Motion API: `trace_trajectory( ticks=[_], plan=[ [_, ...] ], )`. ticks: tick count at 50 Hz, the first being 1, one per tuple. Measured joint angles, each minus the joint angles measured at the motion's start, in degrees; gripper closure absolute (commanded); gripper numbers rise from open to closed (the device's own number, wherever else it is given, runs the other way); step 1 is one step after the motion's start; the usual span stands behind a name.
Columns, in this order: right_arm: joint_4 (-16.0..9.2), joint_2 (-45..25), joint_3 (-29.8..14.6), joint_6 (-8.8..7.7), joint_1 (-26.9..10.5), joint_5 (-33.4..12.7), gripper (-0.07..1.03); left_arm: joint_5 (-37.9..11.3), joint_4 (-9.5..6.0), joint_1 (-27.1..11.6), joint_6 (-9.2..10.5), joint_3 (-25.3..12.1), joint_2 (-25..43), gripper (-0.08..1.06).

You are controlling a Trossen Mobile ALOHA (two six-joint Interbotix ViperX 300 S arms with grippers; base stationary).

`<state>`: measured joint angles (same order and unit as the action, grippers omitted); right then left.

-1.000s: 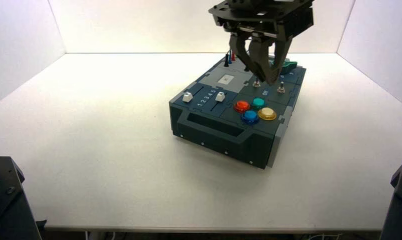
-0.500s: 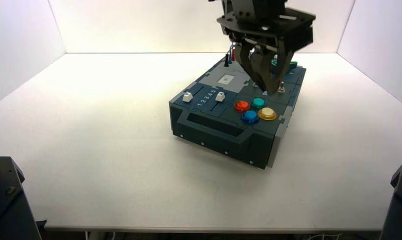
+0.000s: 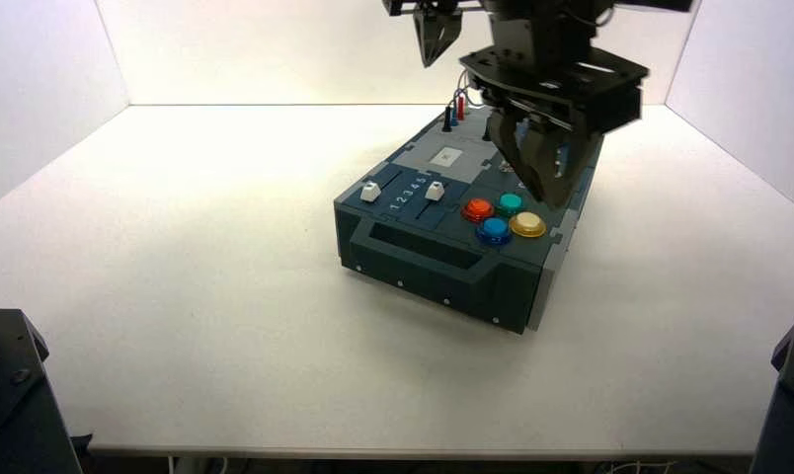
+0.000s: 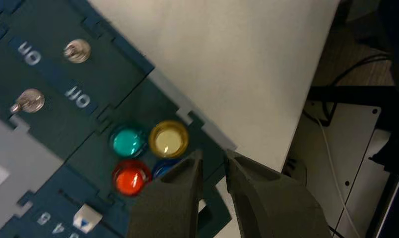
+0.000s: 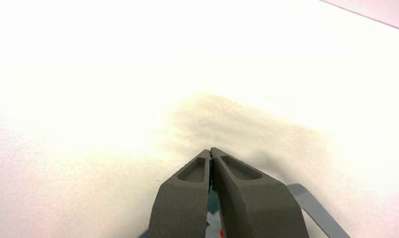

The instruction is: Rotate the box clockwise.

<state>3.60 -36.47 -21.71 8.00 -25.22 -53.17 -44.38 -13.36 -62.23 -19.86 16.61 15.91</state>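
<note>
The box is sitting a little toward 2 o'clock from the middle of the desk. Its long axis is running from 7 to 1 o'clock, and its handled end is facing 7 o'clock.

The left gripper is hanging over the box's 3 o'clock edge, just beside the yellow button. Its fingers are about half open with a clear gap between them, and they are grasping nothing. In its wrist view the left gripper is covering part of the blue button near the box's corner.

The right gripper is coming down at 12 o'clock, near the wire plugs. Its fingers are clenched on nothing.

Several things could be going wrong from here:
- If the left fingers are coming down onto the top face instead of alongside the wall, they are likely pressing a button or catching the toggle switches.
- A push applied high on the edge is risking tipping or skidding the box rather than turning it.
- A push close to the box's middle is probably sliding it toward 9 o'clock with little rotation.
- The narrow fingertips may also be slipping off the corner.
- The far end, swinging round, could be brushing the wire plugs against the right gripper.
</note>
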Motion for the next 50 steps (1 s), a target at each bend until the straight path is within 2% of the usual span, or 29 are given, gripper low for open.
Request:
trace_trajectory(
  ticks=[7, 25, 50],
  plan=[
    [0.0, -1.41, -1.49, -0.09, -0.26, -1.67, 0.98, -0.26, 0.0, -0.53, -0.35, -0.53, 1.58, 0.72],
    [-0.09, -3.6, -1.49, -0.18, -0.18, -2.72, 0.98, -0.44, 0.88, -0.44, -0.44, -0.62, 4.66, 0.72],
    [-0.09, -7.47, -1.49, -0.09, -0.09, -5.1, 0.99, -0.44, 0.97, -0.44, -0.44, -1.32, 4.83, 0.72]
  ],
)
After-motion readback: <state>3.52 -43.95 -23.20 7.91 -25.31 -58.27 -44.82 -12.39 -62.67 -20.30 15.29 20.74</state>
